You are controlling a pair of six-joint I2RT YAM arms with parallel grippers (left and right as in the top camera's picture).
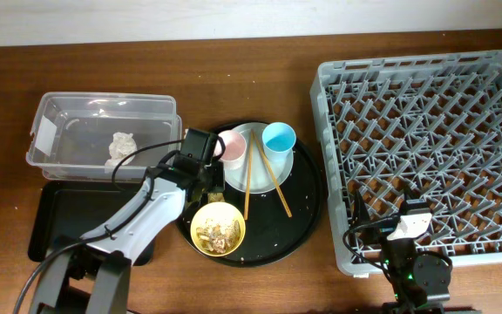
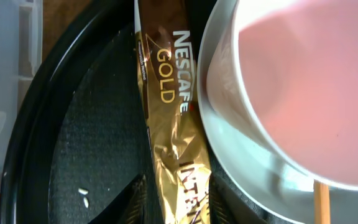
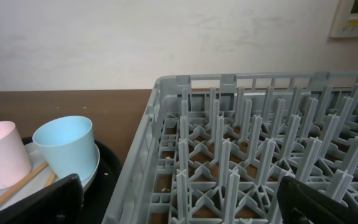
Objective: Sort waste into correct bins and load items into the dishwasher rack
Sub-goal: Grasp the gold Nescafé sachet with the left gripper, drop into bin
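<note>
My left gripper is low over the large round black tray, part open around the brown-and-gold snack wrapper, which lies crinkled between its fingers. Beside it the white plate carries the pink cup, the light-blue cup and two wooden chopsticks. The yellow bowl holds beige food scraps. The crumpled white napkin lies in the clear tub. My right gripper is open and empty at the grey dishwasher rack's front-left corner.
The shallow black rectangular tray sits in front of the clear tub, partly under my left arm. A few white crumbs lie on the round tray. The table is brown wood, with a white wall behind it.
</note>
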